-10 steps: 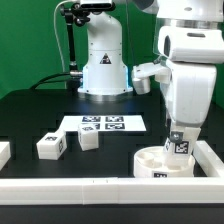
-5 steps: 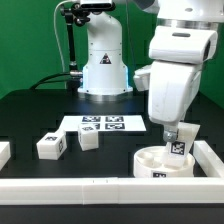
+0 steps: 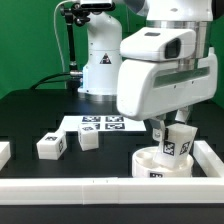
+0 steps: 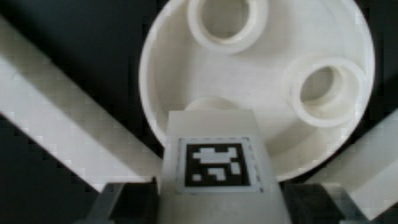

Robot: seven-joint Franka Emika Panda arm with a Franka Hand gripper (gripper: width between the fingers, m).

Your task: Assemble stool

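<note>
The round white seat (image 3: pixel 150 160) lies at the exterior view's right, near the front rail. In the wrist view the seat (image 4: pixel 249 80) shows two round sockets. My gripper (image 3: pixel 170 131) is shut on a white tagged leg block (image 3: pixel 179 144), held tilted just over the seat's right part. In the wrist view the gripper (image 4: pixel 228 208) has dark fingers (image 4: pixel 125 205) pressing both sides of the leg (image 4: pixel 217 150), tag facing the camera. Two loose legs (image 3: pixel 50 146) (image 3: pixel 88 139) lie on the black table to the left. Whether the held leg touches the seat is hidden.
The marker board (image 3: pixel 103 124) lies flat behind the loose legs. A white block (image 3: pixel 3 152) sits at the far left edge. Long white rails run along the front (image 3: pixel 70 186) and right (image 3: pixel 211 155). The robot base (image 3: pixel 102 70) stands at the back.
The arm has turned and tilted nearly in place, still over the seat at the exterior view's right. The held leg has turned, still tilted over the seat.
</note>
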